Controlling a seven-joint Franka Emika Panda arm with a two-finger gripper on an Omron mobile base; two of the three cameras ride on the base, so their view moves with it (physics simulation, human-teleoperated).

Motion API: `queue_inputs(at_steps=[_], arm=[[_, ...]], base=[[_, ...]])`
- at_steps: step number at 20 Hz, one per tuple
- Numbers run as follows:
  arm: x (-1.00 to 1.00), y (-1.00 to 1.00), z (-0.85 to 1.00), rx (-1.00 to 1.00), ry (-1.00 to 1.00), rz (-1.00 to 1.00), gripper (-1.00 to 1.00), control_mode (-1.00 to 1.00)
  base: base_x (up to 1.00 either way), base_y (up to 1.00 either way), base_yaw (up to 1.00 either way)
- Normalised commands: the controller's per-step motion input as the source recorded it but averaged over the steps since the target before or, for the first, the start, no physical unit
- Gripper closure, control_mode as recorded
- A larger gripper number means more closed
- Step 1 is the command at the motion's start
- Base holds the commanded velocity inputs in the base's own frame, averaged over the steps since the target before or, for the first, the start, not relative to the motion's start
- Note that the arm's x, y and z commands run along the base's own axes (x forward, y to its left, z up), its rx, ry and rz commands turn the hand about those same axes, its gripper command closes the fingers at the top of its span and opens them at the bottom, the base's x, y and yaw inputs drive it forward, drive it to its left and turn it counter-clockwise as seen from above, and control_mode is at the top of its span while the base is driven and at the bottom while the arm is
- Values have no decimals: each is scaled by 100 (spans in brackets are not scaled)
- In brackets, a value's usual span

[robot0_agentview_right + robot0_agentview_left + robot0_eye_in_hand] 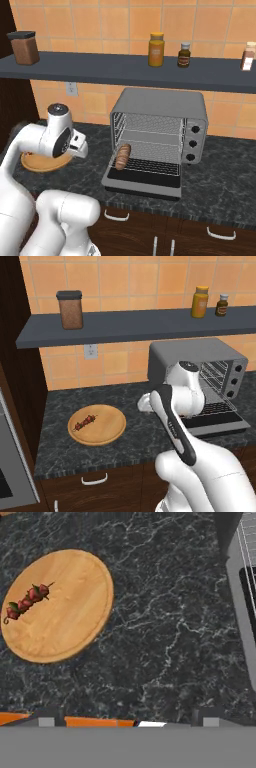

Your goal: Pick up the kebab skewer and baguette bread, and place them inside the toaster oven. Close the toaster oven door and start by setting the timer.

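Golden-brown slashed baguette bread (122,156) already laid at left end of rack inside boxy grey toaster oven (159,107). Dark glass toaster oven door (142,180) left dropped flat, so second item can be loaded. Thin kebab skewer with dark red chunks (27,601) left on round wooden board (70,612), well apart from oven. Two-finger gripper (127,713) hung over dark marble counter (165,637) between board and door; nothing seen held; finger gap cannot be told.

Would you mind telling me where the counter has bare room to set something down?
Free: the dark counter between the round wooden board and the toaster oven door; most of the board beside the kebab skewer. Crowded: the oven rack's left end, where the baguette bread lies.
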Motion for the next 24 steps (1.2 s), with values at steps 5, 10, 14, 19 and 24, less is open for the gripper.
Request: queue_inputs(at_steps=[5, 10, 14, 19, 24], arm=[[39, 100, 0, -2, 0, -19, -100, -100], [98, 100, -2, 0, 8, -21, -100, -100], [100, 100, -2, 0, 17, -19, -100, -100], [78, 100, 0, 1, 25, -3, -100, -100], [39, 83, -37, 0, 17, 0, -100, -100]], base=[[0, 0, 0], [0, 0, 0], [0, 0, 0], [0, 0, 0], [0, 0, 0]])
